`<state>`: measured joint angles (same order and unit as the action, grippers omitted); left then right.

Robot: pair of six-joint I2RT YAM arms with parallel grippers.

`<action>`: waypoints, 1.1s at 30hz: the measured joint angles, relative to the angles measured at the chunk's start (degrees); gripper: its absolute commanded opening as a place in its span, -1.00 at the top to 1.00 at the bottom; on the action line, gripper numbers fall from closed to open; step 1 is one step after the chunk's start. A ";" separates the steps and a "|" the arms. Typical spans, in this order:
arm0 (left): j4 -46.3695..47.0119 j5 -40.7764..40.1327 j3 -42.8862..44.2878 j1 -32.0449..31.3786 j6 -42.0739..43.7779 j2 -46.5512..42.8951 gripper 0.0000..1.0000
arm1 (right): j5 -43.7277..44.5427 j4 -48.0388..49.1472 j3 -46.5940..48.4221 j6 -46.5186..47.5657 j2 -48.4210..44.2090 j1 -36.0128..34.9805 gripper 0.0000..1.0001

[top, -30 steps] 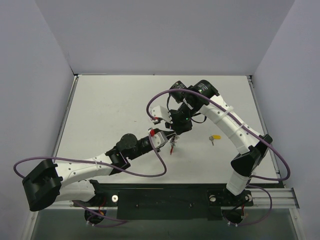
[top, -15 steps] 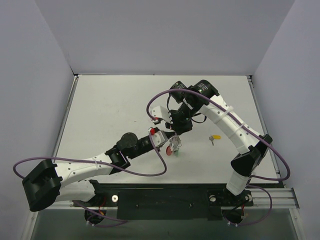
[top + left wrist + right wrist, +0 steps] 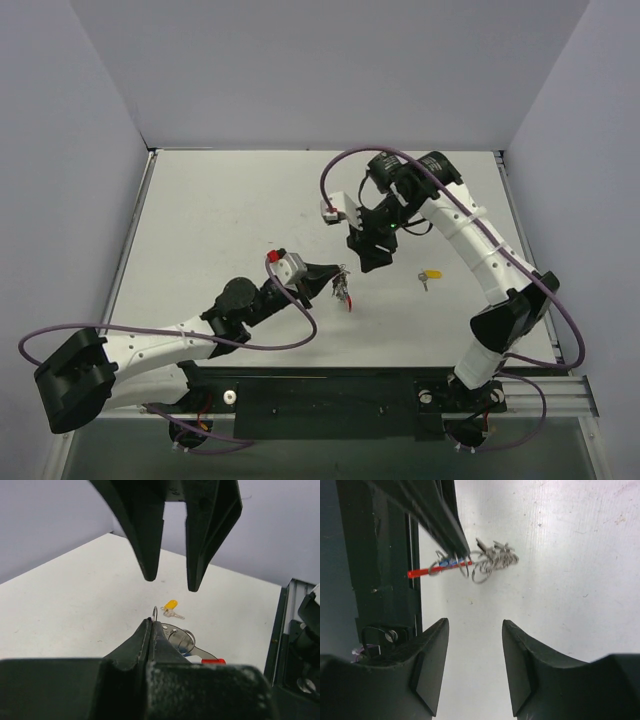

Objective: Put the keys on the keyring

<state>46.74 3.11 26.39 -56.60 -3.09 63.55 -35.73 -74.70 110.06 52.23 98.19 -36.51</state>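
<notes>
Gripping the keyring (image 3: pixel 437 569) with bunched keys (image 3: pixel 497 557), left gripper (image 3: pixel 152 625) is clamped; right gripper (image 3: pixel 475 625) hangs parted, empty; yellow key (image 3: pixel 431 273) lies apart.

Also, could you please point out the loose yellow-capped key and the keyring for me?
yellow-capped key (image 3: pixel 432 272): top external view, on its yellow cap.
keyring (image 3: pixel 435 569): right wrist view, on its red section.
</notes>
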 measured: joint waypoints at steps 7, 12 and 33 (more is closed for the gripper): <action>11.93 -1.77 -5.44 0.24 -6.36 -0.48 1.00 | -10.38 2.34 -16.83 9.01 -12.15 6.10 0.03; 18.82 -2.97 -6.47 0.35 -8.68 0.63 1.00 | -17.14 3.93 -16.02 13.22 -11.28 6.10 0.09; 24.33 -1.79 -6.69 0.42 -11.41 4.17 1.00 | -23.93 5.97 -10.10 12.11 -4.31 5.38 0.60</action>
<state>71.07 1.32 19.70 -56.18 -14.50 67.72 -59.66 -68.73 99.96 64.34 93.89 -31.14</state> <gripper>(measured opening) 0.021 0.218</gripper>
